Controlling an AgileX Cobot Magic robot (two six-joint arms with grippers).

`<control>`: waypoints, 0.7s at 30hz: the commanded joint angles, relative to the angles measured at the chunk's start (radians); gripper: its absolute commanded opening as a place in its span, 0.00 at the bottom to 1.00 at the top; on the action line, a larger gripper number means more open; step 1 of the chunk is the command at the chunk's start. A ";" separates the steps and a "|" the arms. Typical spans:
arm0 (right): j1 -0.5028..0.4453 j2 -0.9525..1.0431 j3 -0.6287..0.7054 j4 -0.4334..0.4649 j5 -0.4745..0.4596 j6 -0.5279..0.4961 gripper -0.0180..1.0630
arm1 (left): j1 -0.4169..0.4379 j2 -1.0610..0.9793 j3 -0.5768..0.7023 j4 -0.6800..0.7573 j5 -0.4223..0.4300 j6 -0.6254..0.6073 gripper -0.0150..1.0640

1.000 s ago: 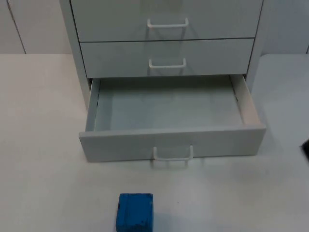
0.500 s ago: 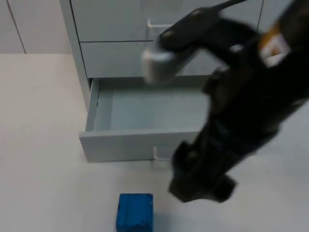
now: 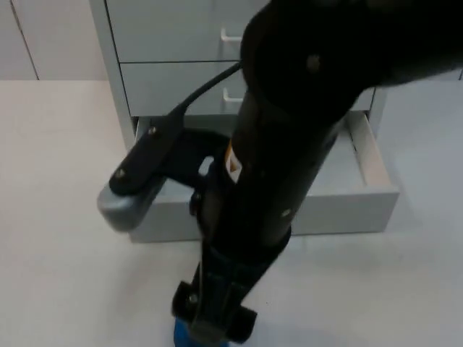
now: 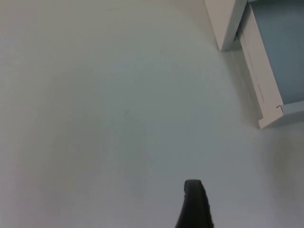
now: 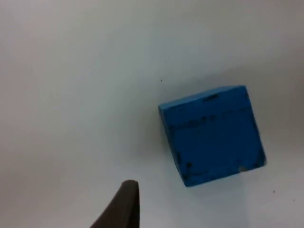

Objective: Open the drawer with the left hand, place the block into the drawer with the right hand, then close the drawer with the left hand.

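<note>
One right tool (image 3: 215,325) above blue block (image 5: 212,135), holding nothing, opening unclear, drawer (image 3: 376,173) pulled out

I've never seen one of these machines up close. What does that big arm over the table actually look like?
The right arm is black, built of thick rounded segments, with an orange-and-white mark on its side. Its lower end narrows to the right gripper. In each wrist view a dark, tapered fingertip shows.
</note>
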 commanded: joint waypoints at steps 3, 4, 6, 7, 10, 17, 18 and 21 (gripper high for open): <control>0.007 0.044 -0.011 -0.012 -0.025 -0.060 0.98 | 0.003 -0.007 0.005 0.002 -0.017 -0.008 0.56; 0.013 0.054 -0.011 -0.012 -0.032 -0.073 0.98 | 0.003 -0.007 0.005 0.002 -0.023 -0.008 0.56; 0.013 0.061 -0.011 -0.012 -0.037 -0.094 0.98 | 0.003 -0.007 0.005 0.002 -0.027 -0.008 0.56; 0.013 0.069 -0.011 -0.010 -0.045 -0.105 0.98 | 0.003 -0.007 0.005 0.002 -0.027 -0.008 0.56; 0.013 0.085 -0.011 -0.010 -0.075 -0.124 0.98 | 0.003 -0.007 0.005 0.002 -0.029 -0.008 0.56; 0.014 0.131 -0.011 -0.002 -0.094 -0.155 0.96 | 0.003 -0.007 0.005 0.002 -0.029 -0.008 0.56; 0.014 0.142 -0.011 -0.002 -0.094 -0.155 0.95 | 0.003 -0.007 0.005 0.002 -0.029 -0.008 0.56; 0.014 0.153 -0.011 -0.002 -0.104 -0.157 0.92 | 0.003 -0.007 0.005 0.002 -0.029 -0.008 0.56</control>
